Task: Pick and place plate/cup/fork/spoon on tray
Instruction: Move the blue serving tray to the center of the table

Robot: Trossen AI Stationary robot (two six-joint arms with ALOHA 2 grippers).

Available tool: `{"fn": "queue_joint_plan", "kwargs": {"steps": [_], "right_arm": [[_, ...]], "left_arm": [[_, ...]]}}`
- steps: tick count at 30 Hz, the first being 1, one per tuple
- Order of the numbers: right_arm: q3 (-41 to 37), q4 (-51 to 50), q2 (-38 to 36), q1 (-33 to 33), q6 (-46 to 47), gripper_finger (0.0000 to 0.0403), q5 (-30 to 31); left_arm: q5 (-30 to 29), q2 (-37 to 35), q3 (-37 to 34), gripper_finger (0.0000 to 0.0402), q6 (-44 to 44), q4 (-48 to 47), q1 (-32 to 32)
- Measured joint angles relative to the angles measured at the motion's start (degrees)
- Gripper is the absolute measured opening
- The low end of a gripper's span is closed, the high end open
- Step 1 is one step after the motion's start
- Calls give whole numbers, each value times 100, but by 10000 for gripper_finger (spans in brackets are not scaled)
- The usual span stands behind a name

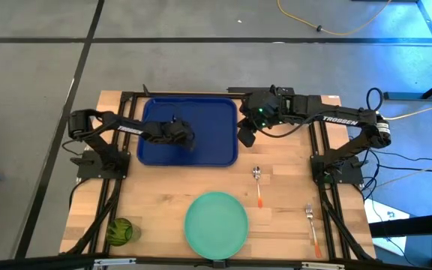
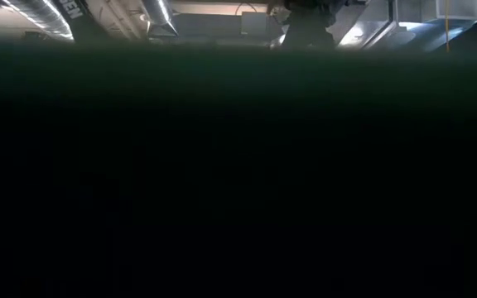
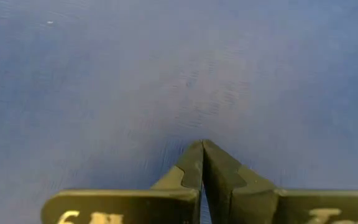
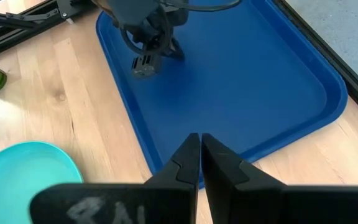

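High view gives you the whole layout: the tray (image 1: 189, 131) lies in the upper middle of the frame on the wooden surface (image 1: 283, 210), and nothing of the table setting is on it. Your left gripper (image 1: 187, 138) sits over the middle of the tray, reaching in from the frame's left. In the left wrist view its fingers (image 3: 191, 171) are pressed together with no gap and nothing between them, and only blue tray floor fills the picture.

Your right gripper (image 1: 244, 137) hangs at the tray's right edge, high above the rim. From the right wrist view you can see its fingers (image 4: 188, 158) nearly meeting, a thin slit between them, holding nothing, with the tray's rim directly ahead and the left gripper farther off over the tray.

You will find the plate (image 1: 216, 223) at the lower middle of the high frame, well apart from the tray. The cup (image 1: 121, 231) stands at the lower left. The spoon (image 1: 258, 184) lies just right of centre, between tray and plate, and the fork (image 1: 312, 226) lies at the lower right.

Low view is almost wholly dark and shows you nothing of the surface.
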Motion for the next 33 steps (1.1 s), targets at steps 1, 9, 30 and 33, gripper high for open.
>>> {"fn": "queue_joint_plan", "kwargs": {"steps": [1, 9, 30, 33], "right_arm": [[0, 0, 0, 0, 0, 20, 0], [0, 0, 0, 0, -9, 20, 0], [-4, 0, -2, 2, -42, 20, 197], [-4, -1, -2, 0, -42, 20, 197]], "left_arm": [[30, 2, 41, 0, -6, -1, -37], [158, 20, 312, 0, -156, 129, -361], [-585, 568, 331, 0, -128, 474, -185], [-413, 716, 346, 0, -137, 725, -185]]}}
